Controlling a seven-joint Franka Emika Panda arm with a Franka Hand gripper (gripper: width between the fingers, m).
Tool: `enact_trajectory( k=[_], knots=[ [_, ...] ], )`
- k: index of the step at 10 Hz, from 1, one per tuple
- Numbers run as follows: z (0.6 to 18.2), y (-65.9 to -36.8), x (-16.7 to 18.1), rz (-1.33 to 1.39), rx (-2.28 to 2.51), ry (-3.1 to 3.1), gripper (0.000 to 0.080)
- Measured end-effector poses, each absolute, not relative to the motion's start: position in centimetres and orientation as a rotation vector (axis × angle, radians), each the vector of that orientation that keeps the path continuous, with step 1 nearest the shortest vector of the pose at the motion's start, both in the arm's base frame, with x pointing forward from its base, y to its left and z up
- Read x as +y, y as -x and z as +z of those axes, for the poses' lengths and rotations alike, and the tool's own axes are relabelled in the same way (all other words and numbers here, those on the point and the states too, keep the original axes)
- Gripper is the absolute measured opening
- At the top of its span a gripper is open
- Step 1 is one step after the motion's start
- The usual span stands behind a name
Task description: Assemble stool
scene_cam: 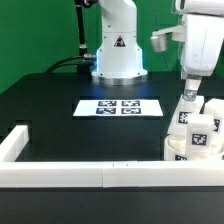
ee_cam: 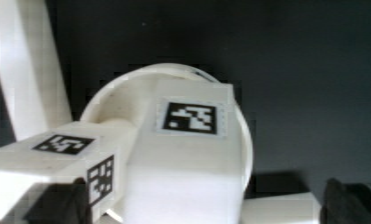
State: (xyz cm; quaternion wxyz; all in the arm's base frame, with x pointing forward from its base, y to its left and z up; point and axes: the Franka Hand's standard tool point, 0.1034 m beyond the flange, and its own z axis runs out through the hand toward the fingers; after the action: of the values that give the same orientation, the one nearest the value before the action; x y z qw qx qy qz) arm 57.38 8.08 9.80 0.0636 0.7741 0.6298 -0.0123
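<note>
The stool (scene_cam: pixel 196 135) stands at the exterior view's right, next to the front rail: white blocky legs with black-and-white tags rise from the white seat, which is mostly hidden under them. My gripper (scene_cam: pixel 188 97) reaches down onto the back left upright leg (scene_cam: pixel 184 115). In the wrist view this tagged leg (ee_cam: pixel 185 150) stands in the space between my dark fingers (ee_cam: pixel 54 205), with a rounded white part (ee_cam: pixel 164 82) behind it. Neither finger touches the leg and a dark gap shows at one. The gripper (ee_cam: pixel 200 208) is open around the leg.
The marker board (scene_cam: pixel 120 107) lies mid-table in front of the robot base (scene_cam: pixel 118 50). White border rails run along the front (scene_cam: pixel 90 176) and the exterior view's left (scene_cam: pixel 12 143). A rail also shows in the wrist view (ee_cam: pixel 22 70).
</note>
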Motion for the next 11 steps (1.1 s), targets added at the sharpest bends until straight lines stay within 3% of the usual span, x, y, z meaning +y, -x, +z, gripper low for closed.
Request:
enact_trajectory(
  k=[8, 9, 10, 11],
  knots=[
    [8.2, -58.0, 7.2, -0.066, 1.882, -2.351, 0.0649],
    [8.2, -58.0, 7.1, -0.063, 1.837, -2.386, 0.0521],
    [8.2, -58.0, 7.1, -0.062, 1.817, -2.4, 0.0521],
    [8.2, -58.0, 7.1, -0.053, 1.725, -2.466, 0.0383]
  ],
)
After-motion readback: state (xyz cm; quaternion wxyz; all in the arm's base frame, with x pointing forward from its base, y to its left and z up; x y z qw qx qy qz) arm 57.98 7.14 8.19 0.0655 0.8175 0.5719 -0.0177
